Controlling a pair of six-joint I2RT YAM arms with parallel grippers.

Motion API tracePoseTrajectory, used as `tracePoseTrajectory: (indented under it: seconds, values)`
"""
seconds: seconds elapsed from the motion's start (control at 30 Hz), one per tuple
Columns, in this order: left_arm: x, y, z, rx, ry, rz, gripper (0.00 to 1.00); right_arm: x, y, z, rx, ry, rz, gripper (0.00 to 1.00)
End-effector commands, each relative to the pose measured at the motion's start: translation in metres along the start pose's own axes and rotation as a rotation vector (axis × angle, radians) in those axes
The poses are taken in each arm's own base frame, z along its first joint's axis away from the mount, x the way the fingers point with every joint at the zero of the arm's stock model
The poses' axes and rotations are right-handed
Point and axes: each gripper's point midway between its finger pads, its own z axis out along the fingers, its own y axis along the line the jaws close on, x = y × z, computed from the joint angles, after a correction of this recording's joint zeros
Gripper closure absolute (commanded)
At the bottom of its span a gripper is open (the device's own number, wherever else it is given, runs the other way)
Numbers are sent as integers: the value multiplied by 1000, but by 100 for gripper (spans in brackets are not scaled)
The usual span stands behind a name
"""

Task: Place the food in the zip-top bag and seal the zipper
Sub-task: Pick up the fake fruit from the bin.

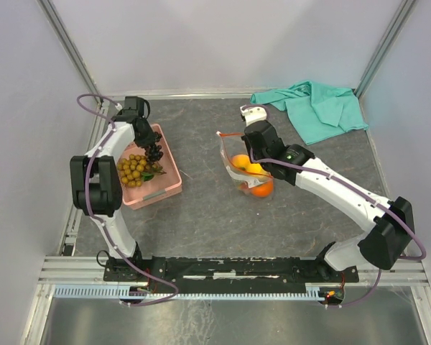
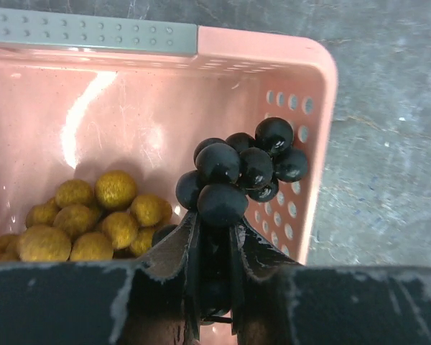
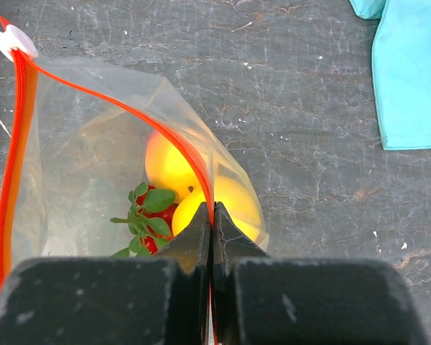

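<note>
Left hand (image 2: 214,228) is clamped on the dark grapes (image 2: 238,169) over the pink basket (image 2: 323,108), near the brown berries (image 2: 93,215). Right hand (image 3: 212,226) pinches the open zip-top bag (image 3: 79,151) at its zipper (image 3: 11,165); yellow fruit (image 3: 169,165) lies inside, on the worktop (image 3: 309,108).

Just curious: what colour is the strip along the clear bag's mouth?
The zipper is orange-red, clearest in the right wrist view.

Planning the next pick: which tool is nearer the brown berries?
Left. The left tool hangs over the pink basket, closed on the dark grapes beside the brown berries. The right tool pinches the zip-top bag, well away across the table.
</note>
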Motion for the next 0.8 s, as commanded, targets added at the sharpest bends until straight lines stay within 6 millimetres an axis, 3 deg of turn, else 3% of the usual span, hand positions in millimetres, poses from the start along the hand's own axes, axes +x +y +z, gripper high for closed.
tracePoseTrajectory:
  seconds: [0.0,0.5,0.77]
  values:
    - [-28,-22,-43,136,-125,4,91,-27,-5,-17,-3,-77,45,99]
    - [-24,-44,-139,373,-227,-29,92,-25,-9,-21,10,-86,92,99]
    - [2,-76,-198,552,-212,-111,95,-29,-3,-21,-12,-106,150,99]
